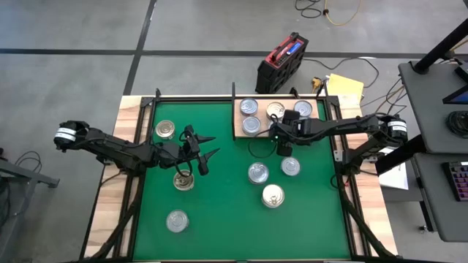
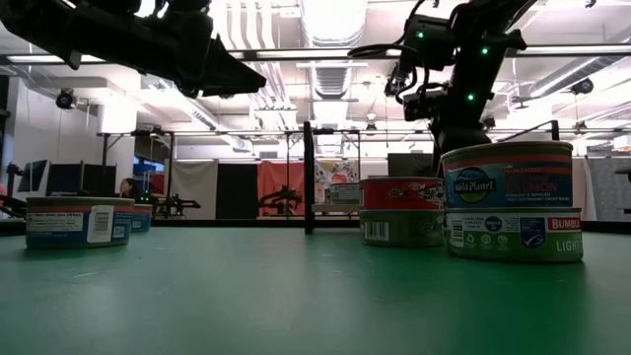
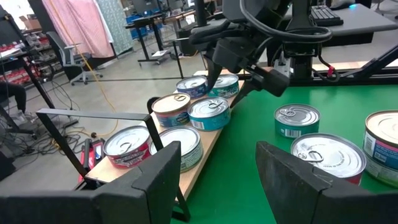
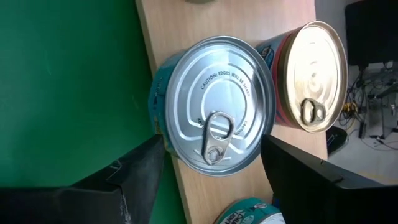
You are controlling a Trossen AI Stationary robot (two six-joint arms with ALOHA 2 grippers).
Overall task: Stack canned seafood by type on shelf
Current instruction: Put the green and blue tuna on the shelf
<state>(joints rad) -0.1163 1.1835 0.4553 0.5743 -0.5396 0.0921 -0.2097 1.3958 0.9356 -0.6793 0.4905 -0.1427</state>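
Labels: Wild Planet tin (image 2: 507, 176) atop Bumble tin (image 2: 513, 235) | lid (image 4: 214, 104): "CAUTION: EDGES"

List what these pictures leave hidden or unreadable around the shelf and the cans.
- High view: the right gripper and its arm cover part of the shelf.
- High view: can labels on the green mat are too small to read.
- Low view: the front stack of cans blocks what stands behind it.
- Right wrist view: the bottom can is cut off by the edge.
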